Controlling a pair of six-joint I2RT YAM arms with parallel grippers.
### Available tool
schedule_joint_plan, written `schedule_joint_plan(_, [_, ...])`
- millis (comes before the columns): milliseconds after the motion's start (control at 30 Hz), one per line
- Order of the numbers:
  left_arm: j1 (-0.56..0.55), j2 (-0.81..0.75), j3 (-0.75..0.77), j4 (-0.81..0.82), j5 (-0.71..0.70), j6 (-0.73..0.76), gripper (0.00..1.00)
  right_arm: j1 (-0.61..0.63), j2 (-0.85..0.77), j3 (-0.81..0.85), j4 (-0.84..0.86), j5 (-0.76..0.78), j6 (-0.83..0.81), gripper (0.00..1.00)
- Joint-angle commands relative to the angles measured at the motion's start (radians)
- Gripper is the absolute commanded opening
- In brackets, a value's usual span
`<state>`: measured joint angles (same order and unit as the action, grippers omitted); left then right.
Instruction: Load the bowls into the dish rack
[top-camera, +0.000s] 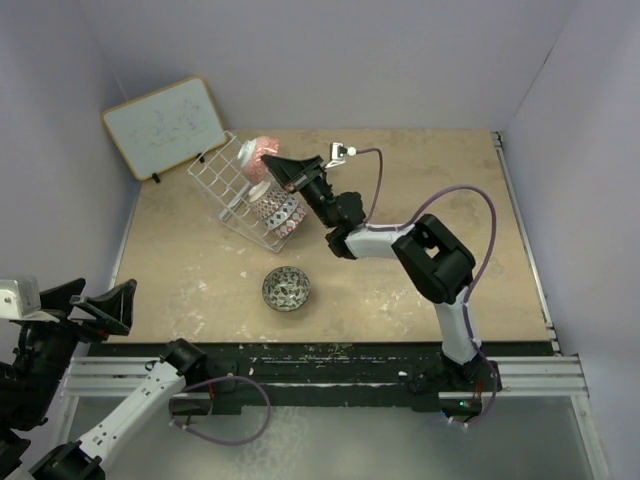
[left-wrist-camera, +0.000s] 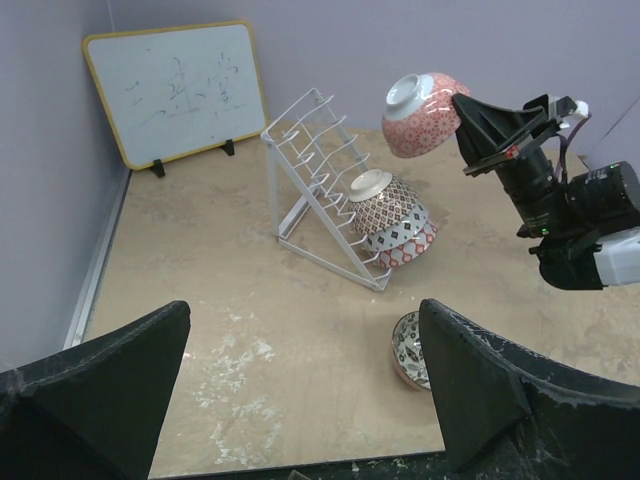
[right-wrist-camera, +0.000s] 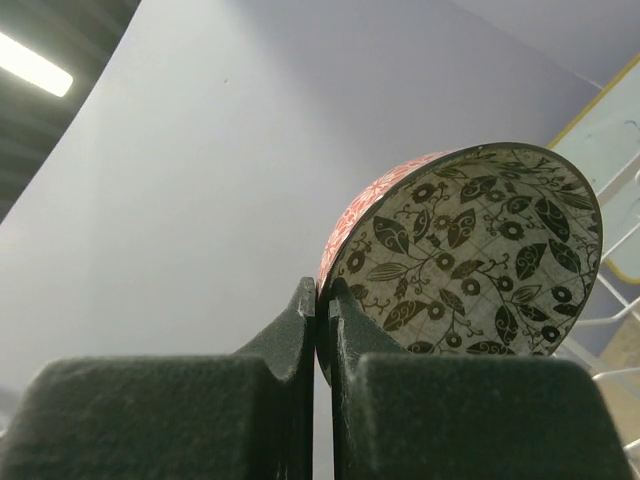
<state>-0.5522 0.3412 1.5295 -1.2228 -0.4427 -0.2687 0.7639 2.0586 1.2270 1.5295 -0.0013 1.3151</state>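
Note:
The white wire dish rack (top-camera: 222, 178) stands tilted at the back left; it also shows in the left wrist view (left-wrist-camera: 305, 165). Several bowls (top-camera: 277, 208) sit stacked at its lower end (left-wrist-camera: 392, 218). My right gripper (top-camera: 278, 165) is shut on the rim of a red-patterned bowl (top-camera: 262, 152) with a dark leaf inside (right-wrist-camera: 480, 260), held in the air above the rack (left-wrist-camera: 424, 113). One dark-patterned bowl (top-camera: 286, 288) sits upright on the table (left-wrist-camera: 408, 349). My left gripper (top-camera: 92, 305) is open and empty, off the table's near left edge.
A wood-framed whiteboard (top-camera: 165, 126) leans against the back left wall behind the rack. The right arm's cable (top-camera: 470, 200) loops over the right side of the table. Lavender-grey walls close in the table on three sides.

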Motion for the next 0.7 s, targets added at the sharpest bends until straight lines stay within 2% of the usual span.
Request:
schedule_joint_plan(0, [-0.006, 0.022, 0.01, 0.004, -0.003, 0.013, 0.99, 0.032, 0.045, 0.081, 0.406, 0.079, 0.096, 0.0])
schedule_joint_plan(667, [-0.006, 0.009, 0.023, -0.031, -0.023, 0.006, 0.99, 0.049, 0.158, 0.071, 0.406, 0.121, 0.188, 0.0])
